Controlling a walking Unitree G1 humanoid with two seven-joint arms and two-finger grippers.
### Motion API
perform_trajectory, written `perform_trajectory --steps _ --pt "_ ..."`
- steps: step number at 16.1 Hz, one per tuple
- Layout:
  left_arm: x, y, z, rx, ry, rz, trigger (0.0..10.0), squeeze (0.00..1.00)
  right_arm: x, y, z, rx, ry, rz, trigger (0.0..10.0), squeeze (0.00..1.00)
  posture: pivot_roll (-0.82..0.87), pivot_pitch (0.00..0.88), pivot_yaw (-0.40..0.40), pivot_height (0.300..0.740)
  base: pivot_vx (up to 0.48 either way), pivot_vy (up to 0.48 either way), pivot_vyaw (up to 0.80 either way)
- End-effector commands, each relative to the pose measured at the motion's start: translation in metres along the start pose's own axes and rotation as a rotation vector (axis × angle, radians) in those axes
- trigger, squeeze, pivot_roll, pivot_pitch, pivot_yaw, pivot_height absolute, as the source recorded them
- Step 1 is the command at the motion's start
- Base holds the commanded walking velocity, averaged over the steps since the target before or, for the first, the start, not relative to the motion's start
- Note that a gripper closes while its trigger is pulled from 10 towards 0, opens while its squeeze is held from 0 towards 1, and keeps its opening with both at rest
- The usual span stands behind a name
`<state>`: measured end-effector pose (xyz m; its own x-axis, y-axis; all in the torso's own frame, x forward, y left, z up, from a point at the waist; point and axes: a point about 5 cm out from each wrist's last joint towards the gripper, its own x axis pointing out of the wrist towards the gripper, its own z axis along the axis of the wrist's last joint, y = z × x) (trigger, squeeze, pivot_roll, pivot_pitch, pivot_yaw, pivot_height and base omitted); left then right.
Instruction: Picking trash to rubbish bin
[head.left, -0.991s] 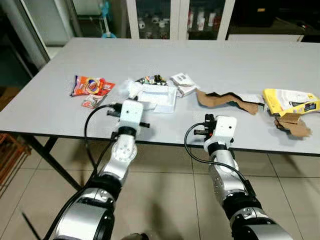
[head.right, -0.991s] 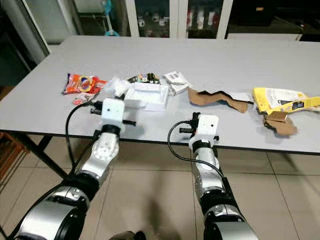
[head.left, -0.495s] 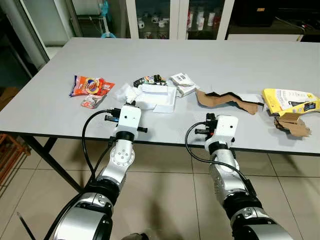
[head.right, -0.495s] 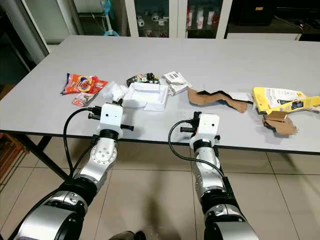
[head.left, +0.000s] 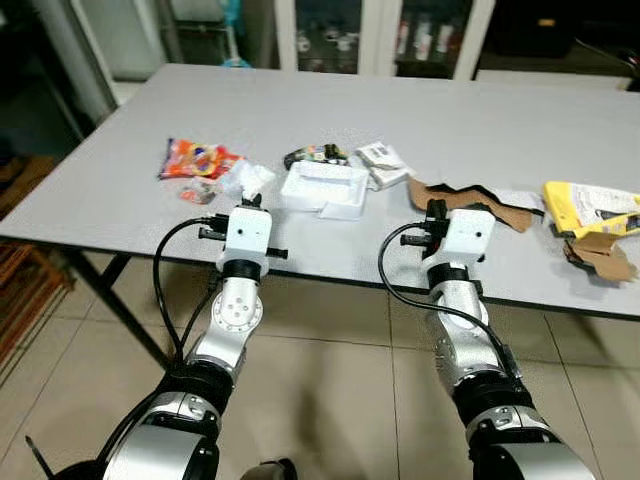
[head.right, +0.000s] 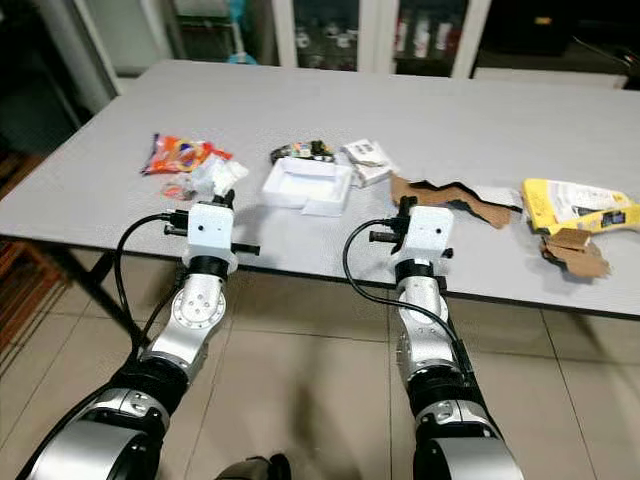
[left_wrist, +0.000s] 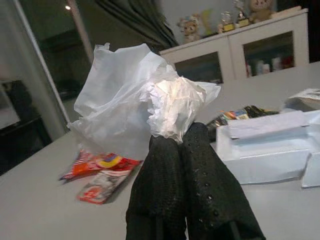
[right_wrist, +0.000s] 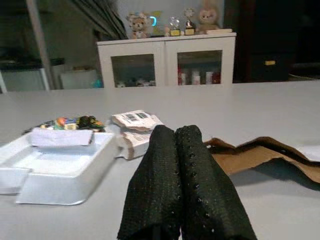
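My left gripper (left_wrist: 177, 137) is shut on a crumpled white tissue (left_wrist: 145, 100), holding it just above the grey table (head.left: 450, 120) near the front edge. In the left eye view the tissue (head.left: 247, 178) sits ahead of the left gripper (head.left: 249, 203), between the white foam tray (head.left: 325, 188) and an orange snack wrapper (head.left: 196, 158). A small red wrapper (head.left: 200, 194) lies beside it. My right gripper (right_wrist: 175, 131) is shut on nothing and hovers at the table's front edge, close to a torn brown cardboard strip (head.left: 470, 195).
A dark colourful wrapper (head.left: 315, 155) and a white printed packet (head.left: 383, 163) lie behind the tray. A yellow bag (head.left: 590, 205) and brown cardboard scraps (head.left: 600, 255) sit at the right. Glass-door cabinets (head.left: 350, 40) stand behind the table. Tiled floor (head.left: 340, 400) is below.
The camera has shifted. My left gripper has drawn back from the foam tray toward the table's front edge with the tissue in it. The right gripper has risen a little.
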<state>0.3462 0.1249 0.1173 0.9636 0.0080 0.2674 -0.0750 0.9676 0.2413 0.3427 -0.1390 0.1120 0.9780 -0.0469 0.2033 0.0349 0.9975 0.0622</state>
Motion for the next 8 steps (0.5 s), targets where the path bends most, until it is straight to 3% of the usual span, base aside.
perform_trajectory --steps 1,8 --pt "-0.0005 -0.0001 0.0002 -0.011 0.002 0.004 10.0 0.00 0.0014 0.0013 0.0004 -0.006 0.005 0.008 10.0 0.00 -0.01 0.011 0.057 0.740 0.000 0.000 0.66" --pt "-0.0048 -0.0013 -0.0048 -0.004 0.029 -0.006 10.0 0.00 -0.0055 0.0085 -0.0094 -0.004 0.048 0.033 10.0 0.00 -0.01 0.000 0.061 0.740 0.000 0.000 0.76"
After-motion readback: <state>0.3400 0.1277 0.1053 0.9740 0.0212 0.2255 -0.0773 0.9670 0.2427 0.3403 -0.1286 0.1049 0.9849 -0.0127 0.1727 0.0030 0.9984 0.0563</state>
